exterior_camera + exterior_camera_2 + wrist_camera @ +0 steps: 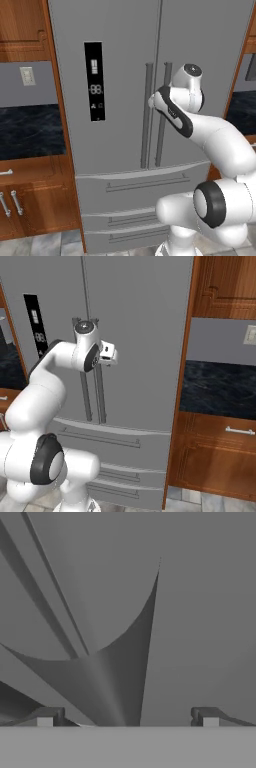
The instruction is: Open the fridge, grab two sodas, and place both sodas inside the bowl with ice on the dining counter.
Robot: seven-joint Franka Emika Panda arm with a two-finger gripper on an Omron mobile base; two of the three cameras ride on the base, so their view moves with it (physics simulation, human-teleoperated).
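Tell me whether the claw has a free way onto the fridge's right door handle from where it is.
Probably yes. The claw is open and sits right up at the fridge, close to the right door handle, and nothing stands between them. Both doors are still shut. Whether the fingers already straddle the handle I cannot tell.

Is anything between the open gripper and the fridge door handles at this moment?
Nothing. In the hand view the gripper is open with only grey fridge door ahead; the right base view shows the hand right at the handles.
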